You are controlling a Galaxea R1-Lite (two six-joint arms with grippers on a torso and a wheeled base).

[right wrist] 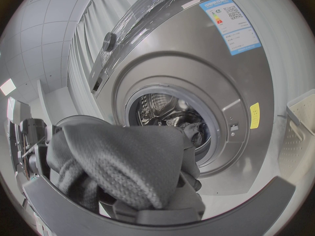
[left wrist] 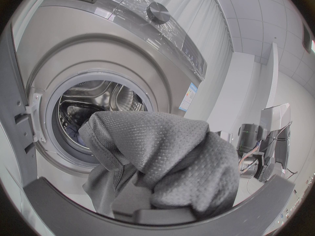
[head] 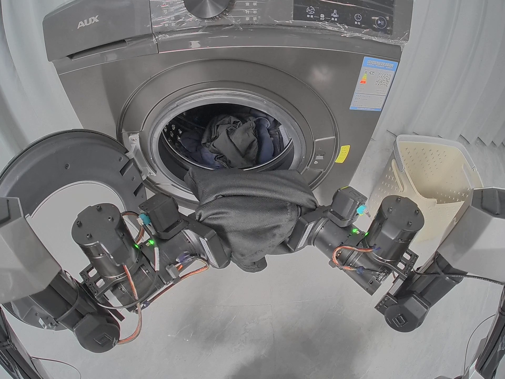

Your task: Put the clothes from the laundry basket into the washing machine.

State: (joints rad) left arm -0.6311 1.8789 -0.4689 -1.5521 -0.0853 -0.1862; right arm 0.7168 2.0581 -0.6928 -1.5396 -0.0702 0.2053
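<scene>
A dark grey mesh garment [head: 252, 211] hangs bunched between my two grippers, just in front of and below the washing machine's round opening [head: 226, 138]. Its upper edge hangs in front of the lower rim of the opening. My left gripper [head: 218, 248] is shut on the garment's left side and my right gripper [head: 297, 232] on its right side; the cloth covers both sets of fingers. The left wrist view shows the garment [left wrist: 164, 148] piled over the gripper, and so does the right wrist view, where the garment [right wrist: 124, 161] hides it. Dark clothes [head: 236, 138] lie inside the drum.
The machine's round door [head: 63, 164] stands swung open to the left, close to my left arm. A cream perforated laundry basket [head: 436, 175] stands on the floor right of the machine, beside my right arm. Grey floor lies below the garment.
</scene>
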